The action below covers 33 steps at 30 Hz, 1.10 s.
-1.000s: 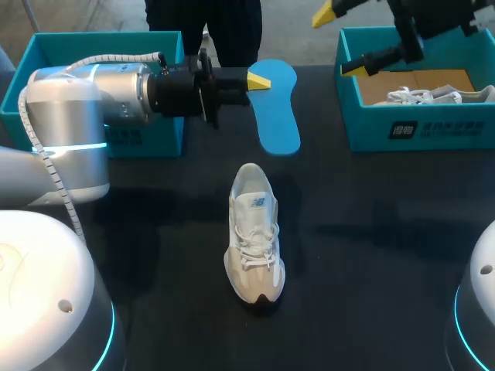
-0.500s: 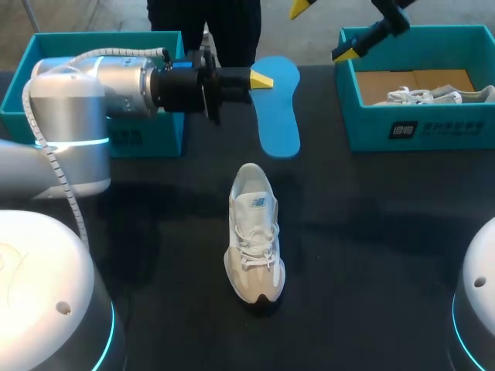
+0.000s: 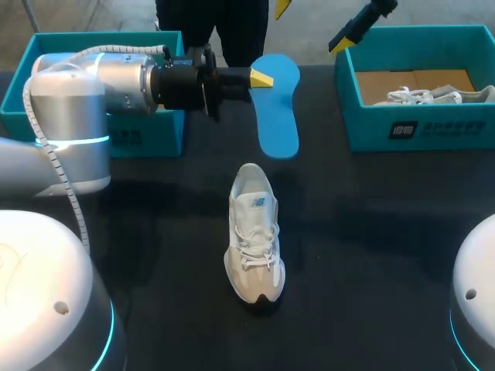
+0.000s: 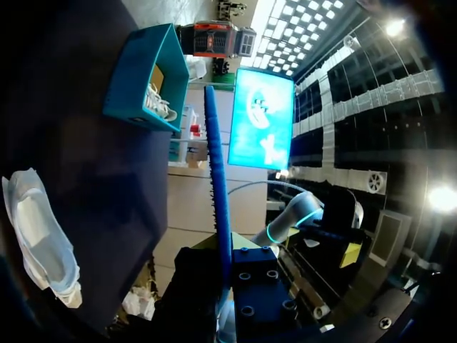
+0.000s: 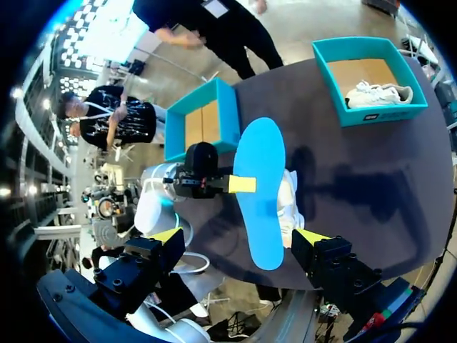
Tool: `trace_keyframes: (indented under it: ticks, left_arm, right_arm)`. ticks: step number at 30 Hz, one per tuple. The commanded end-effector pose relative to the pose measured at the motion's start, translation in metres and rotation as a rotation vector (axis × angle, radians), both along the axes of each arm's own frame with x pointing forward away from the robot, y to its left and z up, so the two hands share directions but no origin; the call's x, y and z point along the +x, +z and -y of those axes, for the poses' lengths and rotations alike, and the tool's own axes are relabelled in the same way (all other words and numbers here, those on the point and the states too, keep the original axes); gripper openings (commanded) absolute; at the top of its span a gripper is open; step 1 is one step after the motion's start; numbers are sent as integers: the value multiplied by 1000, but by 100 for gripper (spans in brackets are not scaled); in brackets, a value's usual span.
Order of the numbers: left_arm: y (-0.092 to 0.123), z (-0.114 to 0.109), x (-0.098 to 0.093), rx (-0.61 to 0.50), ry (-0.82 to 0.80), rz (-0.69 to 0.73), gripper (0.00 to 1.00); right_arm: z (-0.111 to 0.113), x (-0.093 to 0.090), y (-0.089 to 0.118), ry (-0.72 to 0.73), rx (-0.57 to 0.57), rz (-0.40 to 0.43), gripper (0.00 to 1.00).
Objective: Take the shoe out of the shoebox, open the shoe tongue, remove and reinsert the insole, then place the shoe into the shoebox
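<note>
My left claw (image 3: 259, 79) is clamped on one long edge of the blue insole (image 3: 278, 108), holding it above the far middle of the surface (image 3: 371, 232), well beyond the white shoe (image 3: 254, 232). My right claw (image 3: 313, 22) hangs high over the far edge with its fingers spread wide and nothing in them, well apart from both. As I judge it, the main risk is that one-sided grip: with the insole held at only one edge, it could twist or slip once its end meets the shoe's collar. The shoe lies loose on the surface, so a push could slide it or tip it over with nothing bracing it. The tongue may also crowd the opening and fold the insole. The shoe's long axis runs near to far, toe near and angled a little right, heel and opening far. The insole runs near to far too, roughly parallel to the shoe; I cannot tell which end is its toe. The teal shoebox (image 3: 418, 127) at far right holds a second shoe (image 3: 433, 94).
</note>
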<state>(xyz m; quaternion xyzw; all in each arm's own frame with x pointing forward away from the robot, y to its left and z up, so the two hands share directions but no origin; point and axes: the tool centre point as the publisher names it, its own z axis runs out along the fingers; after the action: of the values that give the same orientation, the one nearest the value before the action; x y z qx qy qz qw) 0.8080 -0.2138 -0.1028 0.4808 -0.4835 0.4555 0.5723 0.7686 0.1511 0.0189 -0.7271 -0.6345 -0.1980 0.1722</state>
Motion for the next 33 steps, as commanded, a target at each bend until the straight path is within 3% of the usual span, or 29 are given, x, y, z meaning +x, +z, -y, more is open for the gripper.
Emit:
trace_keyframes:
  ticks: [1, 12, 20, 33]
  left_arm:
    - [0, -1, -2, 2, 3, 0, 0]
    - [0, -1, -2, 2, 3, 0, 0]
    - [0, -1, -2, 2, 3, 0, 0]
    - [0, -1, -2, 2, 3, 0, 0]
  right_arm:
    - [-3, 3, 3, 1, -132, -22, 100]
    - [-3, 3, 3, 1, -132, -22, 100]
    - [-20, 13, -7, 87, -321, 23, 100]
    - [-34, 18, -19, 128, -426, 52, 100]
